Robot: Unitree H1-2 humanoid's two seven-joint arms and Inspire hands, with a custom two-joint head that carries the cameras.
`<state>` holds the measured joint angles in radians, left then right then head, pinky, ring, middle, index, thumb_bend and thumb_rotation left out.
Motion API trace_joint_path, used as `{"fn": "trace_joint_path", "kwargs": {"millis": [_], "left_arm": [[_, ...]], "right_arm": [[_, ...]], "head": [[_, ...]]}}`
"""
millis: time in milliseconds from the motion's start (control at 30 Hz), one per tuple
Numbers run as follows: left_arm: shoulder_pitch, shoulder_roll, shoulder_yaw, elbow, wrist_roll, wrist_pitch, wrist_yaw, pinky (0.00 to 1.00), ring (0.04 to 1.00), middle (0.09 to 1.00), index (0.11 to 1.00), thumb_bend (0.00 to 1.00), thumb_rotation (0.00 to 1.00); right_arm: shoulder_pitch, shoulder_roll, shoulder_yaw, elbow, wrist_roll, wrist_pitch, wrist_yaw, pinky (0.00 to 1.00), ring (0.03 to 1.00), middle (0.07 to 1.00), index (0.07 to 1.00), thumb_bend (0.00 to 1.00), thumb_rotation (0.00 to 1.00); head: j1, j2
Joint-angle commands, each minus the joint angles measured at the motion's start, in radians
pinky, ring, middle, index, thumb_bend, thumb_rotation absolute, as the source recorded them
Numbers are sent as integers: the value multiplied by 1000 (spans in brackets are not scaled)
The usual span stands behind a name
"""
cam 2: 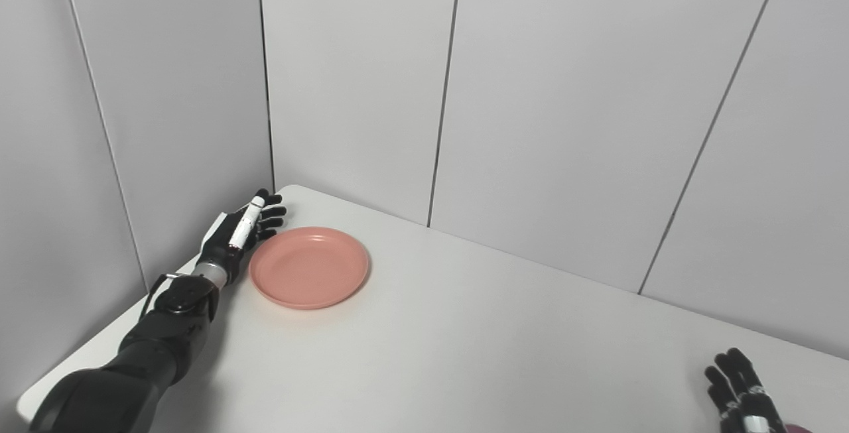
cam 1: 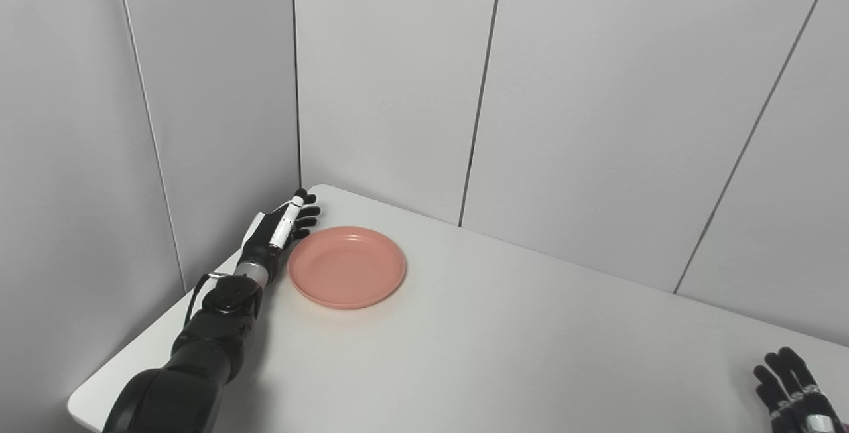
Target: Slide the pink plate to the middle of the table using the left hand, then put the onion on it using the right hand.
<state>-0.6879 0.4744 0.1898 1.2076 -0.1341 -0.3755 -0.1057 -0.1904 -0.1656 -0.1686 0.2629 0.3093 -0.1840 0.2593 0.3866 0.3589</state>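
Resting flat on the white bench (cam 1: 504, 347), a pink plate (cam 1: 347, 266) sits in the far left corner, close to where two grey wall panels (cam 1: 391, 75) meet. It is empty and upright, well apart from the middle of the bench.

The left hand (cam 1: 280, 229) lies just beside the plate's left rim, at its far-left edge, with its dark arm reaching in from the near left. Its fingers (cam 1: 306, 211) are spread and extended, holding nothing; whether they actually touch the rim cannot be told.

This looks like the first step: the plate has yet to be slid. The next move likely calls for the hand to press against the rim and push rightward and nearer, keeping contact low so the plate glides rather than tips.

The right hand (cam 1: 792, 386) waits at the near right corner, only partly in frame. Its fingers point up and apart, holding nothing.

The onion cannot be identified. The right eye view shows a small dark reddish shape (cam 2: 796, 428) at the bottom edge beside the right hand, too cropped to name; the left eye view shows only a sliver of it.
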Motion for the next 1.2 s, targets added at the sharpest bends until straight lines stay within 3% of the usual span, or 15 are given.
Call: {"fn": "trace_joint_path", "kwargs": {"millis": [0, 600, 833, 1000, 1033, 1167], "left_arm": [[-63, -4, -2, -5, -7, -26, -13, 841, 835, 824, 813, 568, 1000], [-66, -42, -13, -45, -30, 2, -22, 836, 838, 830, 811, 498, 1000], [-65, -53, -10, -38, -42, -3, -49, 850, 841, 829, 816, 570, 1000], [-59, -67, -10, -53, -44, -15, -54, 843, 837, 824, 807, 569, 1000], [-58, -70, -9, -57, -46, -15, -55, 837, 835, 822, 805, 561, 1000], [-59, -83, -2, -62, -58, -7, -69, 848, 842, 826, 813, 553, 1000]], "right_arm": [[85, 28, -1, 52, 16, -15, 3, 971, 917, 910, 907, 560, 754], [81, 27, 1, 54, 12, -12, 1, 989, 918, 912, 906, 579, 754], [82, 32, 1, 53, 8, -22, -2, 980, 912, 910, 905, 584, 753], [79, 29, 8, 56, 2, -24, 2, 960, 908, 906, 902, 595, 742], [79, 26, 12, 54, -1, -23, 5, 976, 923, 926, 933, 590, 786], [81, 24, 21, 46, -20, -17, -1, 969, 925, 926, 938, 568, 797]], "head": [[0, 0], [-5, -1], [-16, 1], [-31, 4], [-31, 4], [-51, 10]]}}
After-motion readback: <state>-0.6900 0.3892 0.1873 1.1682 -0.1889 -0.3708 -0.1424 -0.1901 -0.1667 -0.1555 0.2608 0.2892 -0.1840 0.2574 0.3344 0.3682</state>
